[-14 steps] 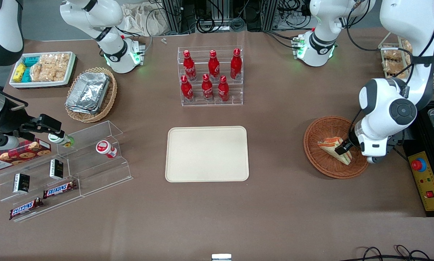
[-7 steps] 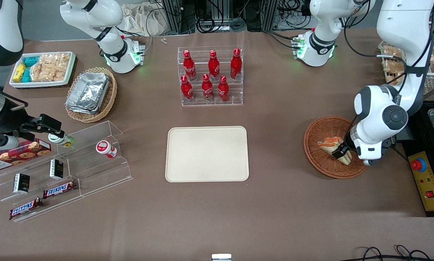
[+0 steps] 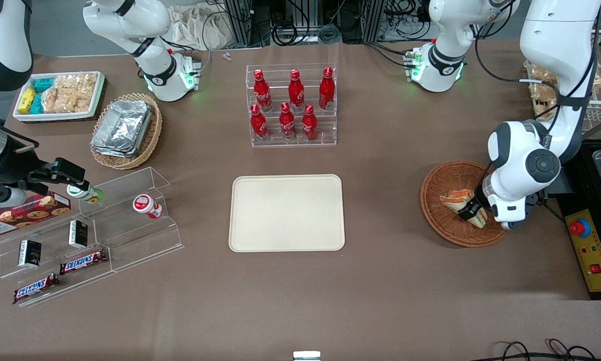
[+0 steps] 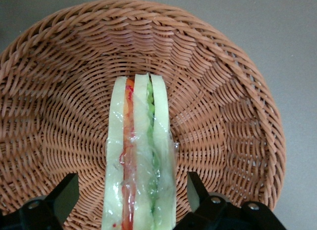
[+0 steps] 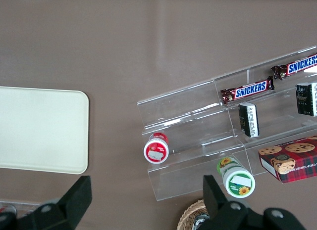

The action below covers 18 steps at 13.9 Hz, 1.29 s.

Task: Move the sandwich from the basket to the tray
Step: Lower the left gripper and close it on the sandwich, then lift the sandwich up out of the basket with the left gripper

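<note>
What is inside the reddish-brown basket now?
The basket holds only the sandwich, wrapped in clear film. The tool sits open, one finger on each side of it. The weave under the sandwich is covered.

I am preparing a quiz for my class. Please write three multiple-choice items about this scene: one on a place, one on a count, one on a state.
1. Where is the triangular white-bread sandwich?
A. in the round reddish-brown wicker basket
B. on the beige rectangular plastic tray
C. on the table

2. How many red bottles stand in the clear rack?
A. four
B. six
C. eight

3. How is the left arm's gripper?
A. shut on nothing
B. far above the basket
C. open, one finger on each side of the sandwich

Key: 1 A, wicker surrounds it. 2 B, two rows of three. 3 C, gaps show beside both fingers.
</note>
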Each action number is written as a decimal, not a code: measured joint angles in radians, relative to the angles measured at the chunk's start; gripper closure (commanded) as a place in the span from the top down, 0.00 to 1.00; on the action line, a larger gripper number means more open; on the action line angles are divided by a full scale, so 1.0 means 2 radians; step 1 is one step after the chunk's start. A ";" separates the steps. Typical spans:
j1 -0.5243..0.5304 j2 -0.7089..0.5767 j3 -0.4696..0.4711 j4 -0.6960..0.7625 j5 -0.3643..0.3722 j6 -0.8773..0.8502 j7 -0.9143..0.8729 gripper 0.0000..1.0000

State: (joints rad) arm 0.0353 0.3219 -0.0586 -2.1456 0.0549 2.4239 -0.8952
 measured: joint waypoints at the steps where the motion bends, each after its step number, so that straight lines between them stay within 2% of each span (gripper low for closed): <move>1: 0.000 0.000 0.000 0.000 0.000 0.001 -0.004 0.56; 4: 0.000 0.000 0.000 0.000 0.000 0.002 -0.011 0.26; 5: 0.000 -0.001 -0.001 0.000 0.000 0.002 -0.015 0.23; 9: -0.001 -0.030 -0.002 0.009 0.000 -0.040 -0.031 0.19; 12: -0.002 -0.068 -0.005 0.044 0.000 -0.133 -0.036 0.19; 18: -0.002 -0.086 -0.007 0.235 -0.010 -0.377 -0.033 0.19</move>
State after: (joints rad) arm 0.0304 0.1497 -0.0723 -1.6762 0.0349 1.6692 -0.9609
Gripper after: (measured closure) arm 0.806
